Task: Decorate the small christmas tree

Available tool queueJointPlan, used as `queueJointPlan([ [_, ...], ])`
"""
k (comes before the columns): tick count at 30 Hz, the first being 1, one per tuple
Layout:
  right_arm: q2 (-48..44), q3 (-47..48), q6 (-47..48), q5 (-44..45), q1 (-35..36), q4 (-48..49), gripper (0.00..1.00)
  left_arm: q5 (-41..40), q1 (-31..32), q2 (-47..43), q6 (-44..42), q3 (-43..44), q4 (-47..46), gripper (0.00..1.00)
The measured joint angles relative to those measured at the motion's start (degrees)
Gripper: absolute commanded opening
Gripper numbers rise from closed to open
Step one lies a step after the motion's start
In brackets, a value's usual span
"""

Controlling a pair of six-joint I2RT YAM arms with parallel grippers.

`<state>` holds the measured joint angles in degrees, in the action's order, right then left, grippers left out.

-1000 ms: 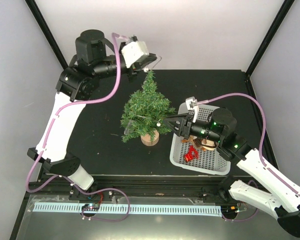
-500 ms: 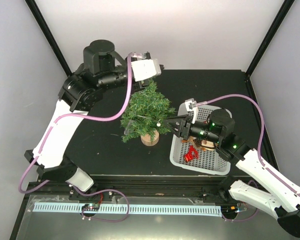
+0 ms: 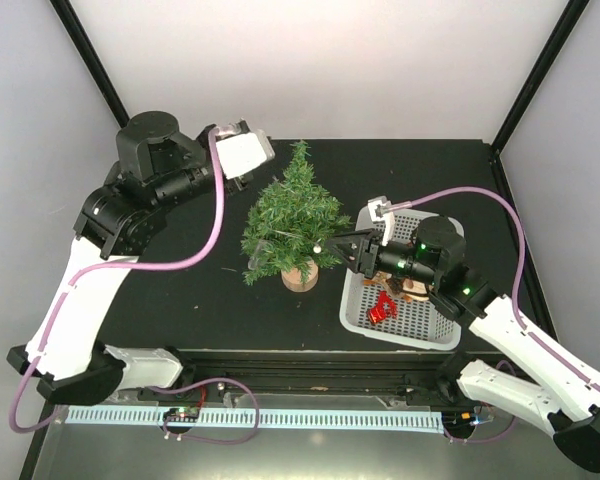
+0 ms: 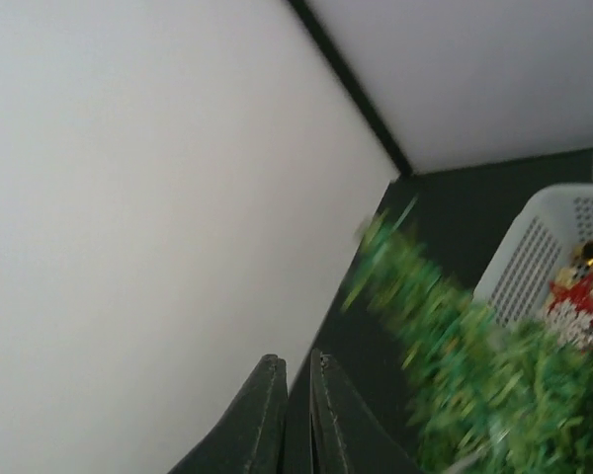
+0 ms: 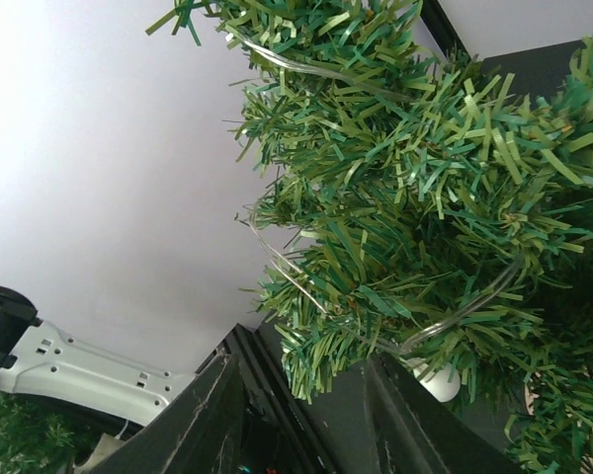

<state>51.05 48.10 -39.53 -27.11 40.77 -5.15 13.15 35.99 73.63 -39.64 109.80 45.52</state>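
The small christmas tree (image 3: 294,222) stands upright on its wooden disc base (image 3: 300,276) in the middle of the black table. A clear wire (image 5: 287,272) with a white bulb (image 5: 437,380) runs through its branches. My right gripper (image 3: 330,244) is at the tree's lower right side, and in the right wrist view it (image 5: 301,370) is open with a branch tip hanging between the fingers, untouched. My left gripper (image 4: 295,360) is shut on nothing and held up and left of the tree top (image 4: 381,232), apart from it.
A white basket (image 3: 428,330) to the right of the tree holds a red ornament (image 3: 383,308) and a brown one (image 3: 416,290); my right arm reaches over it. The black frame posts (image 3: 92,62) and pale walls close in the back and sides.
My left arm has swung left and toward the front, away from the tree top, with its gripper staying shut. The right gripper has held its place at the lower branches.
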Motion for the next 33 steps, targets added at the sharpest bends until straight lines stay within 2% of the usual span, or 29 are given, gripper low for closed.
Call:
queueJointPlan([
  [2, -0.1, 0.2, 0.4, 0.5, 0.0, -0.9, 0.36, 0.3, -4.0, -1.0, 1.4, -3.8, -1.3, 0.17],
  [5, -0.3, 1.1, 1.2, 1.6, 0.0, -2.3, 0.36, 3.6, -11.8, -1.4, 4.3, -8.6, -1.5, 0.34],
  [7, -0.6, 1.9, 1.7, 2.2, 0.0, -3.2, 0.36, 7.4, -16.3, 0.3, 5.9, -8.8, -0.5, 0.44],
  [9, -0.7, 2.4, 2.1, 2.7, 0.0, -3.9, 0.36, 12.8, -20.4, 2.7, 7.6, -8.8, 0.9, 0.50],
  [12, -0.8, 2.6, 2.5, 3.3, 0.0, -4.7, 0.36, 18.6, -23.5, 5.7, 8.9, -9.9, 3.0, 0.57],
  [17, -1.0, 2.5, 3.3, 4.6, -0.1, -6.3, 0.36, 24.7, -23.9, 5.5, 9.3, -20.0, 3.7, 0.60],
  [19, -1.4, 2.5, 3.3, 4.9, -0.1, -7.1, 0.36, 25.2, -23.9, 5.1, 9.4, -23.1, 3.3, 0.63],
  [26, -2.8, 2.7, 4.4, 7.7, -0.3, -11.8, 0.37, 21.2, -24.7, -0.3, 12.3, -34.7, -2.5, 0.85],
  [29, -2.5, 4.7, 5.7, 9.7, -0.6, -16.0, 0.38, 20.5, -29.3, -2.8, 16.2, -36.6, -4.7, 0.89],
  [31, -2.1, 6.7, 6.4, 11.6, -0.9, -18.8, 0.39, 21.5, -34.8, -3.3, 18.5, -36.4, -5.2, 0.89],
  [33, -1.5, 9.0, 7.2, 14.2, -1.4, -21.6, 0.45, 23.0, -40.2, -2.9, 19.3, -35.1, -3.6, 0.90],
])
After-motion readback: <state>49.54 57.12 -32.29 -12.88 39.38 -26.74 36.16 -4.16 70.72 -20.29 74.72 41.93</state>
